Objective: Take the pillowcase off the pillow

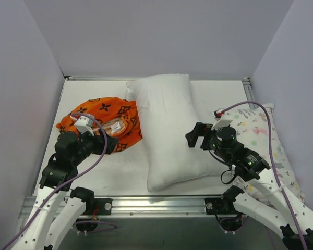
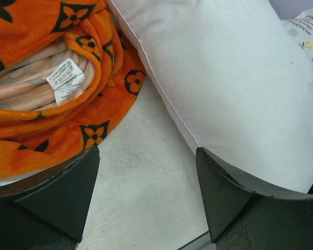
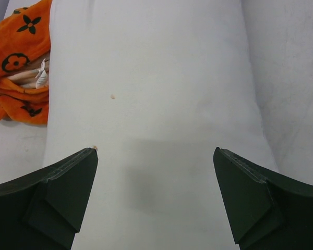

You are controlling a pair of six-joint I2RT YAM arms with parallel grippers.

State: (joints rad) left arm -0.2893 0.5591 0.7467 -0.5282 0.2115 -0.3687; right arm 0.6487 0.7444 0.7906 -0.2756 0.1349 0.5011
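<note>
The orange pillowcase (image 1: 107, 121) with black flower motifs lies crumpled on the table at the left, apart from the pillow, its pale lining and a white label (image 2: 66, 79) showing. The plain white pillow (image 1: 169, 130) lies bare in the middle, running front to back. My left gripper (image 1: 110, 144) is open and empty just in front of the pillowcase, above bare table (image 2: 146, 187). My right gripper (image 1: 195, 136) is open and empty at the pillow's right side, hovering over the pillow (image 3: 156, 104). The pillowcase also shows in the right wrist view (image 3: 18, 67).
A white pillow with pastel print (image 1: 263, 140) lies along the right edge, partly under the right arm. Grey walls enclose the table on the left, back and right. A metal rail (image 1: 156, 203) runs along the near edge.
</note>
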